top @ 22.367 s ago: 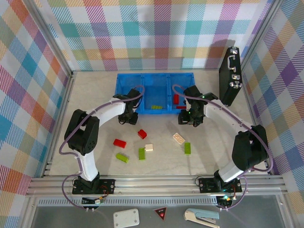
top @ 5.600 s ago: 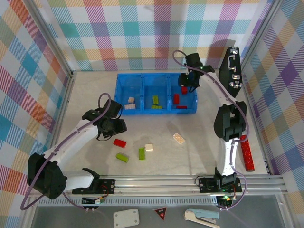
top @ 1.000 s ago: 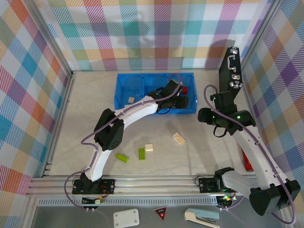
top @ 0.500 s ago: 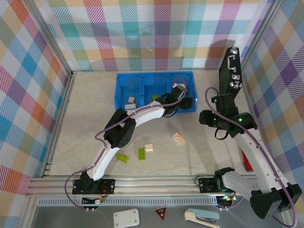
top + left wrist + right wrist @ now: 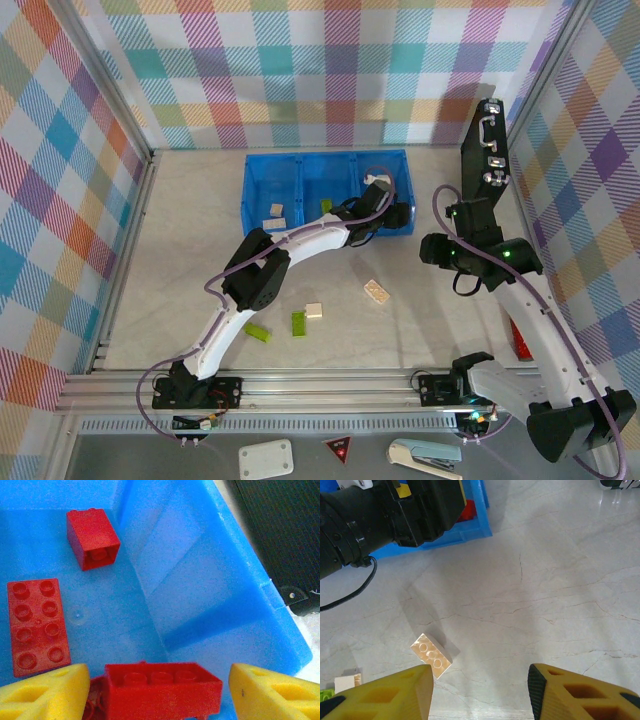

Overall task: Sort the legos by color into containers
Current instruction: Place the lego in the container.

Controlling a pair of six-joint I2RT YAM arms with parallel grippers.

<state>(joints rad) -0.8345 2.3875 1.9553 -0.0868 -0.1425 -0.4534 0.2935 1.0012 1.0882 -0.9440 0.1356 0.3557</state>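
Lying between the parted left fingers (image 5: pixel 45 692) is a red lego (image 5: pixel 162 690).

The left arm (image 5: pixel 300 235) is stretching forward and across to the right, the left gripper (image 5: pixel 160 680) holding its yellow fingers (image 5: pixel 45 690) wide apart, while the right arm (image 5: pixel 545 335) is standing bent, the right gripper (image 5: pixel 480 680) pointing downward with jaws parted.

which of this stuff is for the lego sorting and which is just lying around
For the job: blue bin, red legos inside it, unsorted cream brick, small cream brick, green brick, second green brick.
Lying about: black briefcase, red stick, stapler.
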